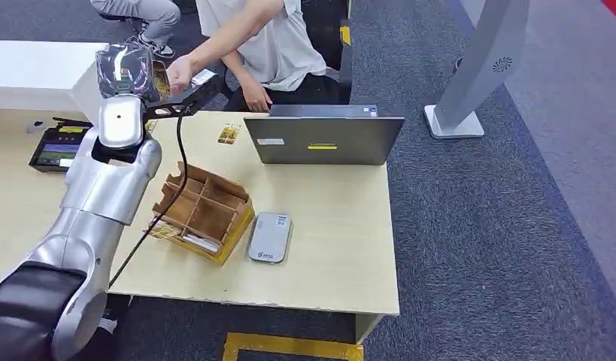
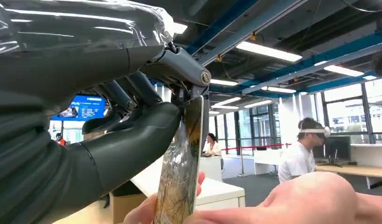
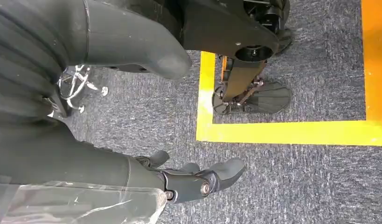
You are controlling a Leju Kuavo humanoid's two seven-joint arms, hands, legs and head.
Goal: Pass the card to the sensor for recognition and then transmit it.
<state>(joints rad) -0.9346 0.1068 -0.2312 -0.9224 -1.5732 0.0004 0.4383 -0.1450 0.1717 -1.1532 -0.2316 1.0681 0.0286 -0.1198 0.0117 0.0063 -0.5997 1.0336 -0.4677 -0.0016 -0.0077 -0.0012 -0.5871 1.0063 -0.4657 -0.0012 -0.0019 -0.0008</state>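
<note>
Card reaches the handover

The left hand (image 2: 147, 135) pinched the card (image 2: 182, 163) while a person's hand (image 2: 254, 205) closed on it beyond the sensor (image 1: 269, 237); release remained. The right hand (image 3: 189, 179) hung slack, holding nothing

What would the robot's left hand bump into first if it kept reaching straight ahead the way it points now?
Most likely the person's hand, already touching the card that the left hand pinches. Depth is hard to judge, but nothing else appears between them.

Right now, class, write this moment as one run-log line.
left robot hand: pinching card | person's hand: on card | right robot hand: empty, hanging above floor | stage: handover
</note>
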